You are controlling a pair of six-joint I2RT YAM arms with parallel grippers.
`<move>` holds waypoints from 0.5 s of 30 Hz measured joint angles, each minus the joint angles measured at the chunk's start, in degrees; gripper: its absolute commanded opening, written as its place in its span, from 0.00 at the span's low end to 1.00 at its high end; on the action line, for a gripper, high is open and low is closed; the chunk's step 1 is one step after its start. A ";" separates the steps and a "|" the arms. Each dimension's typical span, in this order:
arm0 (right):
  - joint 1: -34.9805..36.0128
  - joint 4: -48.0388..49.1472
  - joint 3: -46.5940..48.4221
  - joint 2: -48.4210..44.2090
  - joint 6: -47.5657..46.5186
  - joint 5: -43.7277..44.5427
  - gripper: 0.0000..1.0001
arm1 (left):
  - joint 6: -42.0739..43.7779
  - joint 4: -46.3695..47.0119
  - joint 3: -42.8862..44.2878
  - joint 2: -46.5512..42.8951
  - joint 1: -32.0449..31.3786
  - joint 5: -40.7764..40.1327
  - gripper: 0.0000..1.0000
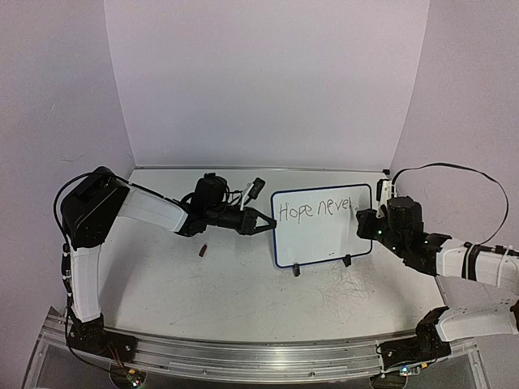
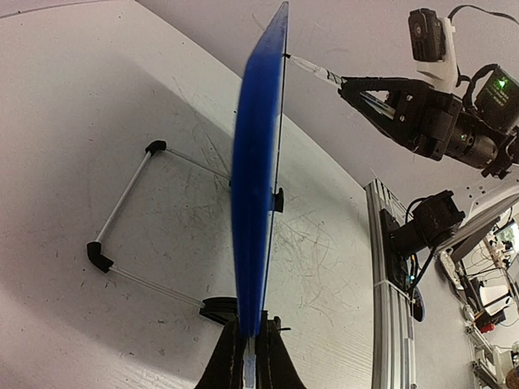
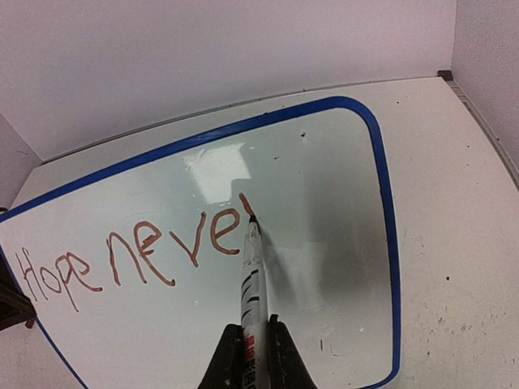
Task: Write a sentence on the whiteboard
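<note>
The blue-framed whiteboard (image 1: 322, 224) stands upright mid-table on two black clip feet. It also shows in the right wrist view (image 3: 324, 178) and edge-on in the left wrist view (image 2: 258, 203). The sentence (image 1: 316, 209) reads "Hope neve" plus one stroke, seen large in the right wrist view (image 3: 130, 251). My left gripper (image 1: 263, 224) is shut on the board's left edge; the same grip shows from its wrist (image 2: 250, 356). My right gripper (image 1: 362, 223) is shut on a white marker (image 3: 252, 284). The marker tip touches the board just right of the last "e".
A small dark cap-like object (image 1: 203, 251) lies on the table left of the board. The white wire stand (image 2: 122, 235) reaches out behind the board. Grey scuff scribbles (image 1: 349, 288) mark the tabletop in front. Walls close in the back and sides.
</note>
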 measured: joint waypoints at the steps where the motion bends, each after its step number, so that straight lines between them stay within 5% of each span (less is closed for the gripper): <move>1: 0.00 0.04 0.16 0.12 -0.11 0.14 0.00 | 0.00 0.00 0.00 0.00 0.00 0.00 0.00; 15: -0.55 0.38 0.71 -0.04 -0.46 3.35 0.00 | 0.00 0.00 0.00 0.00 0.00 -0.02 0.00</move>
